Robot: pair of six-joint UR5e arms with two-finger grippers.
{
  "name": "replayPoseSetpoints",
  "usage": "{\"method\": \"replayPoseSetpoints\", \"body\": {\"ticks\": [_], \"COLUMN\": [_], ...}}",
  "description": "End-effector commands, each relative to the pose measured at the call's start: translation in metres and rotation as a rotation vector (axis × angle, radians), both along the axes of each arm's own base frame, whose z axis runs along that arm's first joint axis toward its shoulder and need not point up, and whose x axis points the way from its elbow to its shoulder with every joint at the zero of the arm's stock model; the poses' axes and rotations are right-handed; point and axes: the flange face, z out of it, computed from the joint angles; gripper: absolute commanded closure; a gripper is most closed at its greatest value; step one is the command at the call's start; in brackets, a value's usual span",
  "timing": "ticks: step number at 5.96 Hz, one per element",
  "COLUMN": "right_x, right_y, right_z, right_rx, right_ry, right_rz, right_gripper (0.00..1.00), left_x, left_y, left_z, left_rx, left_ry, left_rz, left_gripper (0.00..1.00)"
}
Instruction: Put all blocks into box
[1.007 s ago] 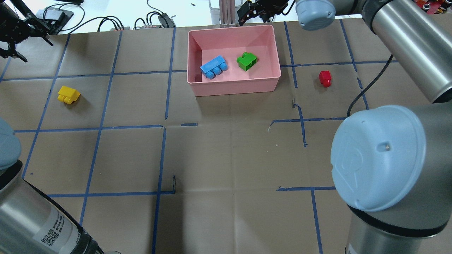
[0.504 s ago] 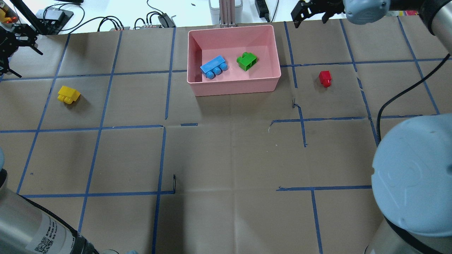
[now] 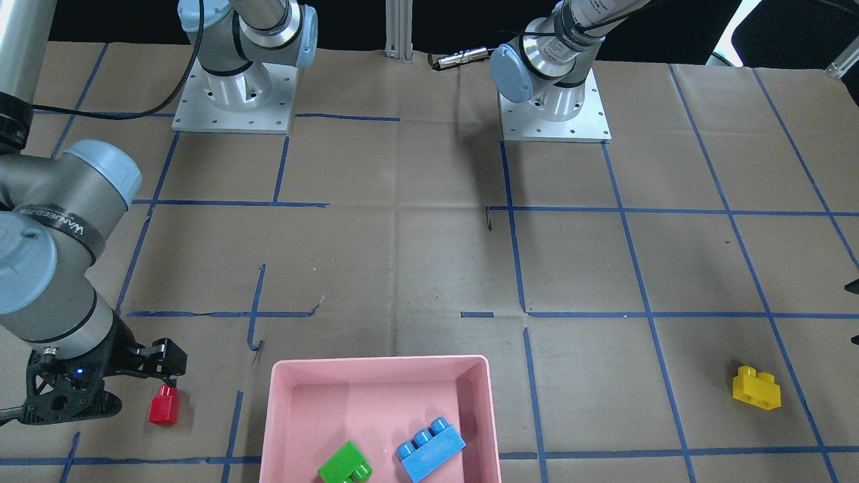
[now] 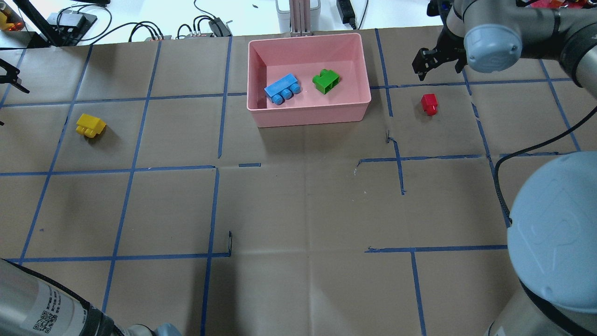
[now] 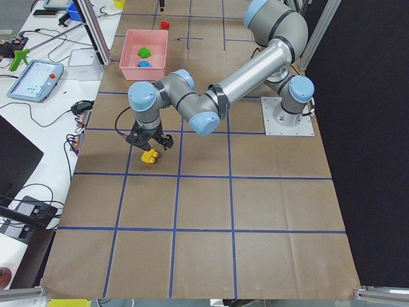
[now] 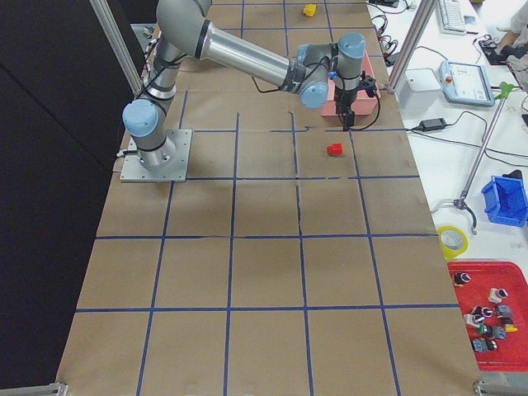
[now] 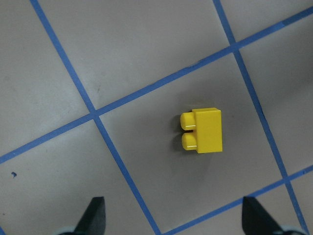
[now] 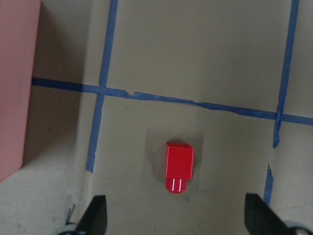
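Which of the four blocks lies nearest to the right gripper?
The red block, on the table beside the pink box, near the open right gripper. The blue block and green block are inside the box; the yellow block is far away.

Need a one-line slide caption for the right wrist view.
Open right end effector poised over the red one-stud brick, pink box at the left edge.

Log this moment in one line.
box: blue block, green block | left gripper: open over yellow block | right gripper: open over red block
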Motion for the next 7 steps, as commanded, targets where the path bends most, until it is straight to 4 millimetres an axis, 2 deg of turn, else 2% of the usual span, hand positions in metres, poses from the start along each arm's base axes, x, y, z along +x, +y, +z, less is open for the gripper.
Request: {"method": "replayPoseSetpoints", "body": {"ticks": [1,3,5,6,7], "right_x": [-0.008,-0.010,-0.012,-0.011,-0.012], "right_y": [0.008,0.000,-0.002,-0.003,-0.002], "right_z": [-0.049,-0.089,-0.111,-0.108,-0.108], "right_rx": [-0.068,-0.050,-0.036,-0.043,-0.041], "right_ry": [0.007,-0.003,-0.005,-0.019,-0.018], "right_rz": [-0.012,-0.014,-0.014,-0.013,-0.016], "right_gripper": [0.00,0.00,0.01,0.18,0.71], "left_x": [-0.024,-0.077,-0.082,-0.084,-0.082], "left_y": [-0.036,-0.068,-0.082,-0.081,-0.080], "left_z": [-0.056,-0.071,-0.139,-0.147,-0.142], "left_rx": [-0.030,-0.004,0.008,0.017,0.010], "left_ry": [-0.027,-0.124,-0.108,-0.100,-0.102], "left_rz": [-0.002,-0.074,-0.083,-0.096,-0.101], "left_gripper": [0.02,0.02,0.02,0.02,0.02]}}
